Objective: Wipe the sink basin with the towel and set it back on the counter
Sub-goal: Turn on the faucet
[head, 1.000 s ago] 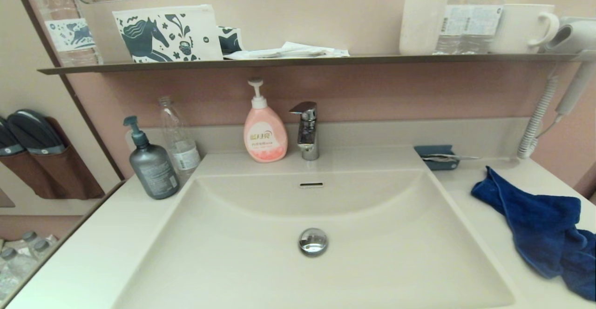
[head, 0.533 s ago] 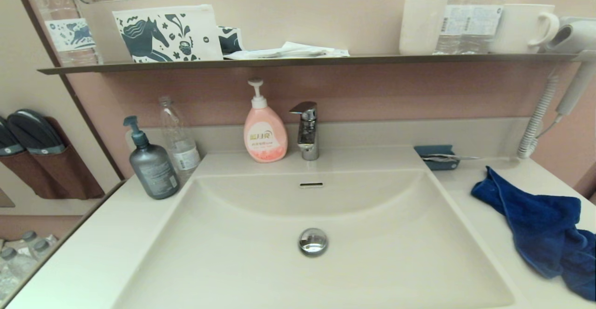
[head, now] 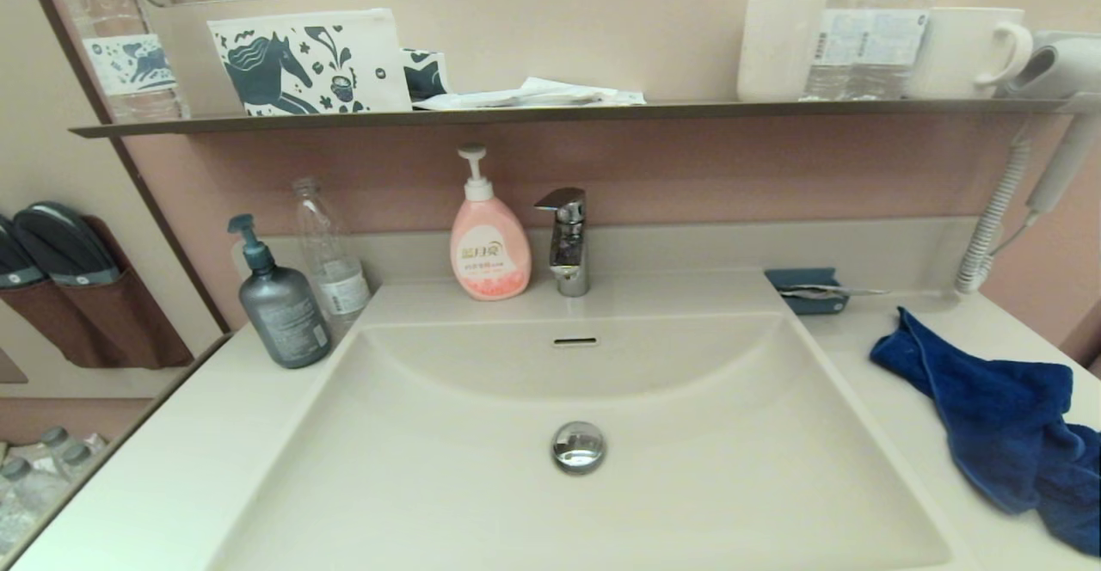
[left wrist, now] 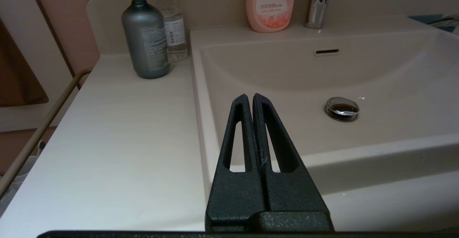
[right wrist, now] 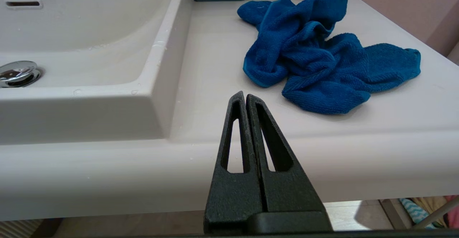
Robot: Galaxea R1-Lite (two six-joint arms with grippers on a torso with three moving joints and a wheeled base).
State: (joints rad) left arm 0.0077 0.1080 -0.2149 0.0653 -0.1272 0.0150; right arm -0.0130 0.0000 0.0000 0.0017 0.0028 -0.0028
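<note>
The royal-blue towel (head: 998, 416) lies crumpled on the counter (head: 894, 399) to the right of the sink basin (head: 688, 485), which has a chrome drain plug (head: 578, 446). In the right wrist view the towel (right wrist: 319, 58) rests beyond my right gripper (right wrist: 245, 95), which is shut and empty, held off the counter's front edge. My left gripper (left wrist: 249, 96) is shut too, empty, held before the basin's (left wrist: 394, 80) front left corner. Neither arm shows in the head view.
A grey pump bottle (head: 279, 300), a clear bottle (head: 331, 248), a pink soap dispenser (head: 488, 236) and the faucet (head: 566, 240) stand along the back. A small teal tray (head: 807, 291) sits behind the towel. A dark shelf (head: 550, 113) overhangs.
</note>
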